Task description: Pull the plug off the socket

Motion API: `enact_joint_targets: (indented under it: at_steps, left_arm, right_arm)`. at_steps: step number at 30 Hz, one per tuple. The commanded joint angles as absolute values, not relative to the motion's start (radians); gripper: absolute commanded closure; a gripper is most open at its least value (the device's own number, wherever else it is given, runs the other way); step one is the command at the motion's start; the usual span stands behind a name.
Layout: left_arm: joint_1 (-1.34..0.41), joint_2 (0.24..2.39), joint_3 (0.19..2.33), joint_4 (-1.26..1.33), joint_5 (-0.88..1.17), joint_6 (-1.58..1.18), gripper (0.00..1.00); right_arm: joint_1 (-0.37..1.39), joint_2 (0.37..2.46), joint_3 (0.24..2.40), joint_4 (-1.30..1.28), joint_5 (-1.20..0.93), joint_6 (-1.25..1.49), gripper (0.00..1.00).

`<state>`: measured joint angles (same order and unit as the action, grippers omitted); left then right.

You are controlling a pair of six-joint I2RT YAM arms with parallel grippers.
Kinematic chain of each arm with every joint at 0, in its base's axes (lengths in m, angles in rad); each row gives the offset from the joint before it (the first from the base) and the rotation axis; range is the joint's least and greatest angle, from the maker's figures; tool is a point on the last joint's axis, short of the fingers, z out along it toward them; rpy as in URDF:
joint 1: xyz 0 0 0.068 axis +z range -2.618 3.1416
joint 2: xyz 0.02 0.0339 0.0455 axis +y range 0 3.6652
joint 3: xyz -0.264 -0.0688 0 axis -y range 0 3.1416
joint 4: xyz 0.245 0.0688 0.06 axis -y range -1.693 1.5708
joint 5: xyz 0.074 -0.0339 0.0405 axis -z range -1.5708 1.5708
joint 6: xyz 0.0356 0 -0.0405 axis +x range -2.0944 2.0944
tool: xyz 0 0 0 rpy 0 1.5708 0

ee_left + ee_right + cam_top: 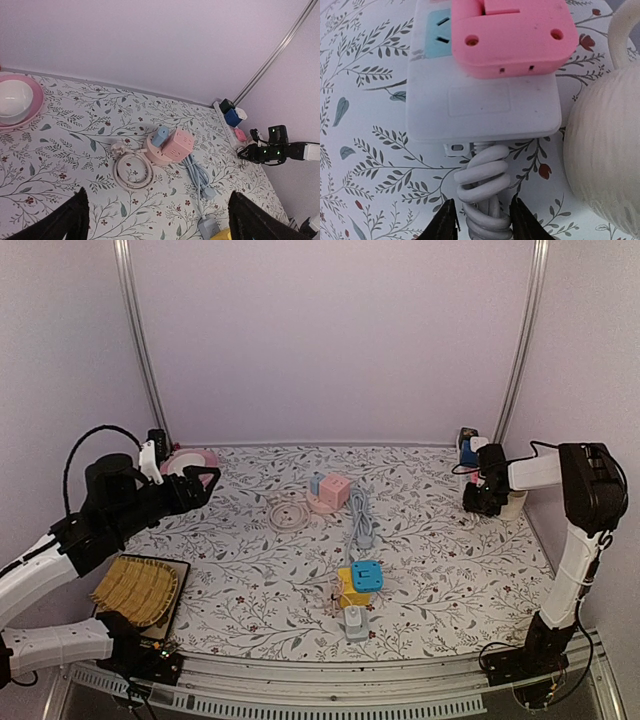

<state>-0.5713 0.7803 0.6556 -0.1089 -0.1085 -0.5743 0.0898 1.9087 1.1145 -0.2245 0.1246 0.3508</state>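
**Pink plug (510,35) seated in the white power strip (480,110), at the counter's (250,570) 2 o'clock corner.**

From the right wrist, the plug lies at 12 o'clock from the right claw (483,202), and the strip's long axis runs 12 to 6. The claw's narrowed jaws pinch the coiled cord (482,175) at the strip's 6 o'clock end, not the plug. A ribbed cream jug (605,150) stands just beside at 3 o'clock. The right forearm reaches level from a raised elbow. The left claw (205,480), wide open and empty, hangs well apart near 10 o'clock.
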Motion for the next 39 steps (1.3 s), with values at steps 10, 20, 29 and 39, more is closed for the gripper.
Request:
enact_joint_targets:
  at_steps: [10, 20, 29, 39]
  left_arm:
    - [-0.704, 0.886, 0.619, -0.043, 0.049, -0.690, 0.03]
    - [-0.953, 1.094, 0.608, 0.061, -0.101, -0.756, 0.03]
    - [-1.032, 1.241, 0.646, 0.145, -0.128, -0.754, 0.03]
    - [-1.121, 1.389, 0.709, 0.151, -0.157, -0.734, 0.03]
  right_arm:
    - [0.381, 1.704, 0.937, -0.247, 0.139, 0.399, 0.93]
    - [0.761, 1.443, 0.708, -0.291, 0.180, 0.529, 0.91]
    - [0.995, 1.352, 0.635, -0.387, 0.216, 0.661, 0.72]
    - [0.994, 1.112, 0.652, -0.421, 0.211, 0.688, 0.30]
